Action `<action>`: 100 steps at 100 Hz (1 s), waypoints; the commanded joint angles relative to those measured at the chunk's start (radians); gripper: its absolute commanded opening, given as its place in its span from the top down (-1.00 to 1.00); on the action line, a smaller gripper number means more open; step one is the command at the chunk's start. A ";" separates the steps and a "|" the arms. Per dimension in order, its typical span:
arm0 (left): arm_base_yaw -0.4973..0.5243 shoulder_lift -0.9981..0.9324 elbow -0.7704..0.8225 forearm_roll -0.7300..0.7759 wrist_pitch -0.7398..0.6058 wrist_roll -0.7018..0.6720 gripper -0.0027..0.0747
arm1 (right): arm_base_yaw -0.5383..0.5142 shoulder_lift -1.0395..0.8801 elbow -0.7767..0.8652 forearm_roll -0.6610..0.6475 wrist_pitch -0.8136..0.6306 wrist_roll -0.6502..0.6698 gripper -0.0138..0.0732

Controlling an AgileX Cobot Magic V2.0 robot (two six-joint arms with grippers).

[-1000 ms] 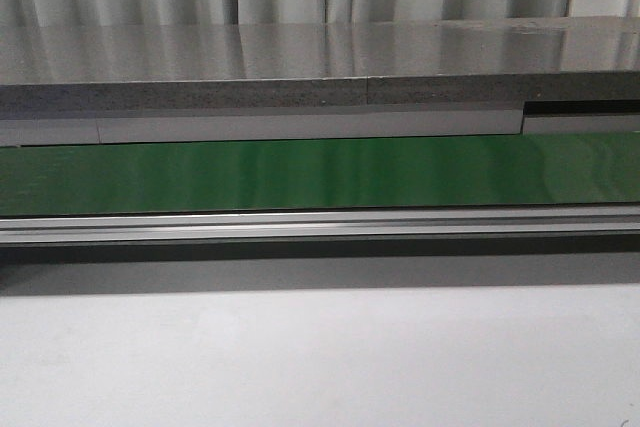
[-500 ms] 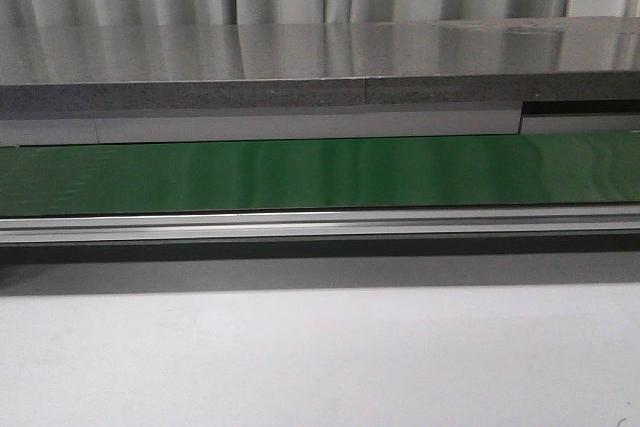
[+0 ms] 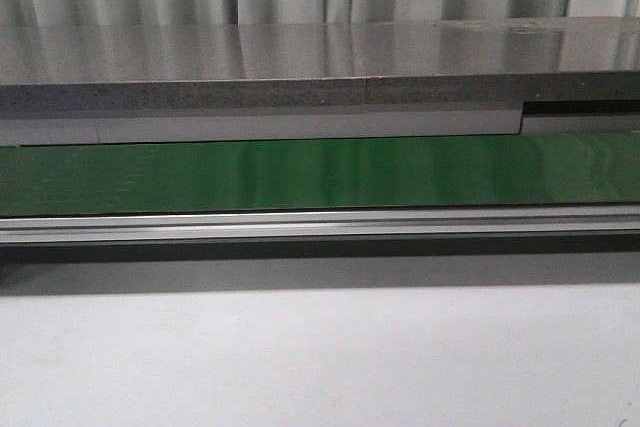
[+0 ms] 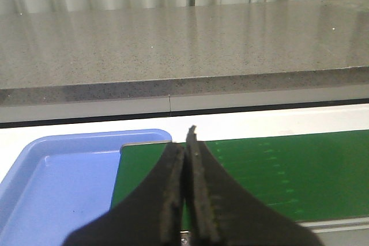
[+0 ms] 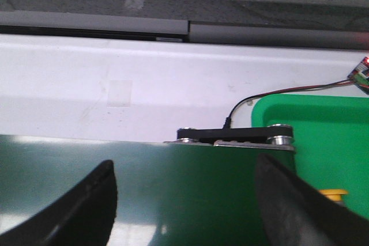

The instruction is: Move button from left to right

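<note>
Front view unchanged from earlier frames. Left gripper (image 4: 185,200) fingers pressed together, empty, over green belt (image 4: 277,171) beside blue tray (image 4: 52,182). Right gripper (image 5: 184,200) fingers spread wide, empty; button (image 5: 333,193) in green tray (image 5: 323,136).

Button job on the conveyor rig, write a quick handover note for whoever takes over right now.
Left gripper: shut, holding nothing, over the green belt beside the blue tray, which looks empty in the part shown.
Right gripper: open, empty, above the belt's other end.
Button: only a yellow cap shows, inside the green bin next to the belt end.
Front view: belt bare, no arms visible.
Done: a button appears to sit in the green bin.
Left: confirm that, and check for further buttons; none visible.
</note>
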 commanded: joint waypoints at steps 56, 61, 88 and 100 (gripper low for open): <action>-0.007 0.004 -0.028 -0.011 -0.073 -0.003 0.98 | 0.167 -0.546 0.566 0.030 -0.393 -0.012 -0.49; -0.007 0.004 -0.028 -0.011 -0.073 -0.003 0.98 | 0.175 -0.591 0.589 0.036 -0.394 -0.012 -0.49; -0.007 0.004 -0.028 -0.011 -0.073 -0.003 0.98 | 0.191 -0.842 0.670 0.048 -0.355 -0.012 -0.49; -0.007 0.004 -0.028 -0.011 -0.073 -0.003 0.98 | 0.191 -0.930 0.683 0.056 -0.303 -0.012 -0.49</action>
